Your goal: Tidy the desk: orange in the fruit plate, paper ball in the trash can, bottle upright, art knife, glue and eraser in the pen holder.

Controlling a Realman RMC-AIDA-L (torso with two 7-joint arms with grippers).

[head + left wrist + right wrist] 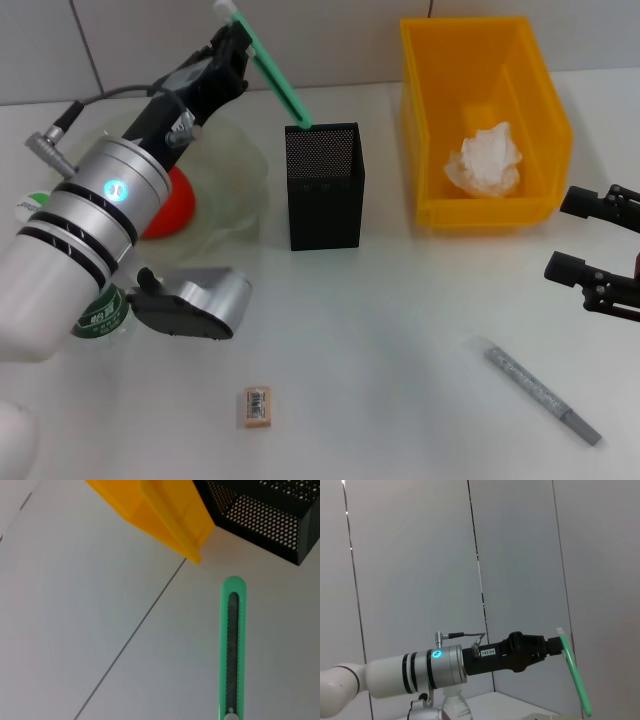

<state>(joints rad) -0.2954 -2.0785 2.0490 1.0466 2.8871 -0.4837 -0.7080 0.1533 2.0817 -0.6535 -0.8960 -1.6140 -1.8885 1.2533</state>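
My left gripper (236,48) is shut on the white-tipped upper end of the mint-green art knife (275,75). The knife slants down, its lower end at the back left rim of the black mesh pen holder (325,190). In the left wrist view the art knife (232,645) points toward the pen holder (270,515). The orange (172,208) lies in the fruit plate (245,175). The paper ball (486,160) sits inside the yellow trash can (435,120). On the table lie the grey glue (540,392) and the eraser (257,407). My left arm hides most of the bottle (98,318). My right gripper (563,235) hangs open at the right edge.
The tiled wall runs close behind the trash can (155,510) and the pen holder. My left forearm (95,220) crosses above the fruit plate. In the right wrist view the left gripper (540,647) holds the art knife (575,680) to the right of the bottle (456,707).
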